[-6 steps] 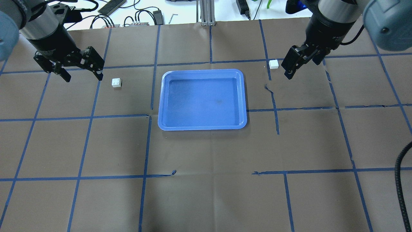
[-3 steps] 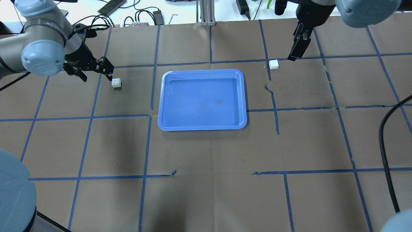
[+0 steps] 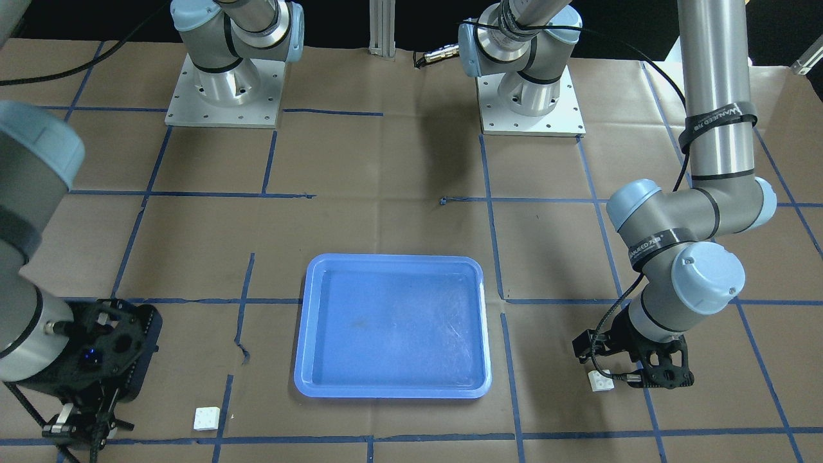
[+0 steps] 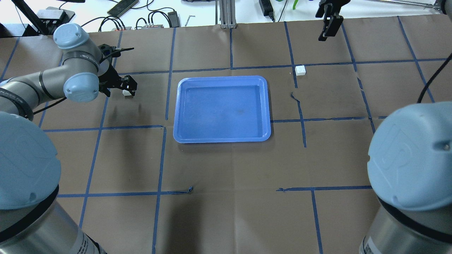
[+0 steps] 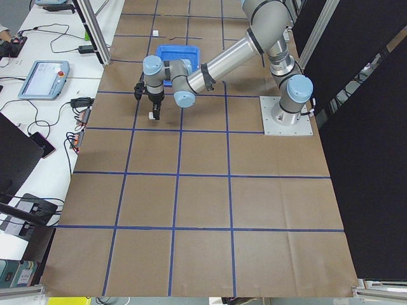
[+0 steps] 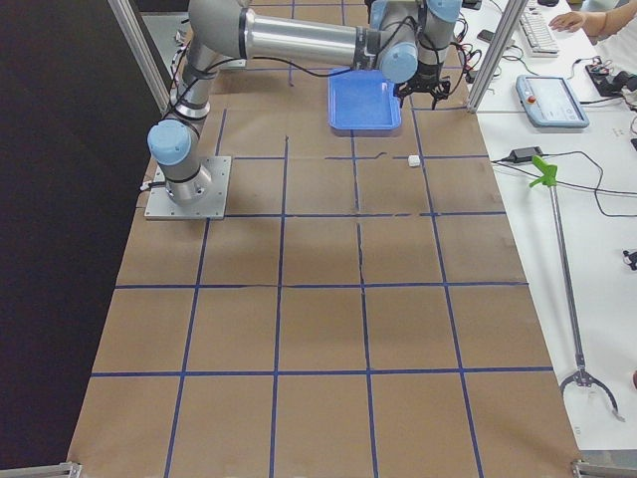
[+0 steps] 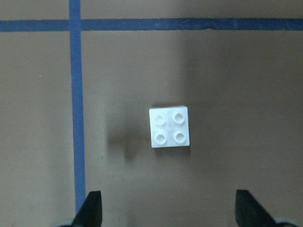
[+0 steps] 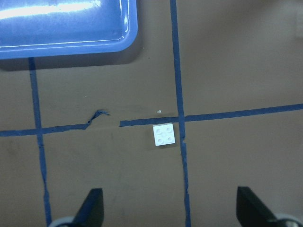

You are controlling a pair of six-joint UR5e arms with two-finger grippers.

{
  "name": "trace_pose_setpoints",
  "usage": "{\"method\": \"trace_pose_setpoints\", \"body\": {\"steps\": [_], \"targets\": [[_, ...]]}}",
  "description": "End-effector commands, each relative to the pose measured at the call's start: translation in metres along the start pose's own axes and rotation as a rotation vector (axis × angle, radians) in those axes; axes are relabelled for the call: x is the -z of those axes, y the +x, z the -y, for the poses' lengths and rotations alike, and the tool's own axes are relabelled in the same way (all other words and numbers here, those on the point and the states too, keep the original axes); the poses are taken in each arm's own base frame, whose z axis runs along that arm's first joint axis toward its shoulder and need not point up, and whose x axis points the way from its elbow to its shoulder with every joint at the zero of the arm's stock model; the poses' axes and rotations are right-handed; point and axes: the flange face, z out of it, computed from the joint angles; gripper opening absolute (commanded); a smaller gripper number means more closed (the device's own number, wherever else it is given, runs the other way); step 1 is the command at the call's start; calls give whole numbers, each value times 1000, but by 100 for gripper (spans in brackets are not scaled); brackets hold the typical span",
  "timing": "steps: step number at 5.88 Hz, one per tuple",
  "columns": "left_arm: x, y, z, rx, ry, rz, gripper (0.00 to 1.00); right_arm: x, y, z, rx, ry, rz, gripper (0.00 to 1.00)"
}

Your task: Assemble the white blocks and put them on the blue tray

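The blue tray (image 4: 221,108) lies mid-table with nothing in it. One white block (image 4: 126,94) sits to its left. My left gripper (image 4: 122,92) hangs open low over it. In the left wrist view the block (image 7: 169,126) lies studs up, ahead of the open fingertips (image 7: 92,209). The other white block (image 4: 300,70) sits on a tape crossing right of the tray. My right gripper (image 4: 323,35) is open, beyond it and apart from it. The right wrist view shows this block (image 8: 164,135) far below and a tray corner (image 8: 71,45).
Brown paper with blue tape lines covers the table. Cables and devices (image 4: 152,21) lie past the far edge, beside a metal post (image 4: 226,16). The arm bases (image 3: 222,96) stand on the robot's side. An operator's desk with a tablet (image 6: 552,100) is beyond the far edge.
My left gripper has moved right and down, from beside the left block to over it. My right gripper has moved farther from its block, toward the table's far edge.
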Motion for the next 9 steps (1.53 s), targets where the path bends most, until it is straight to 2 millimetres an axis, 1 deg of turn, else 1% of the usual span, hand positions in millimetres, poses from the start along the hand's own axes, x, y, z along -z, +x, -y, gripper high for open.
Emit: {"method": "trace_pose_setpoints", "body": {"steps": [1,2,3,4,5,6,7,8,9], "targets": [[-19,0,7,0,44,3,98,-61,29,-59,24,271,21,100],[-19,-1,7,-5,44,4,81,-98,32,-87,9,397,41,100],[-16,0,8,-11,52,4,52,-137,20,-97,83,460,66,100],[-14,0,8,-14,55,5,32,-168,5,-92,115,556,68,100],[-9,0,8,-19,63,5,18,-182,6,-92,125,576,40,100],[-4,0,8,-45,69,6,10,-205,5,-96,165,584,47,100],[9,19,4,-171,78,-2,9,-212,3,-97,190,583,52,100],[34,57,-7,-313,71,-15,10,-217,2,-98,189,579,61,100],[53,120,-29,-495,29,-34,10,-220,2,-99,178,581,66,98]]}}
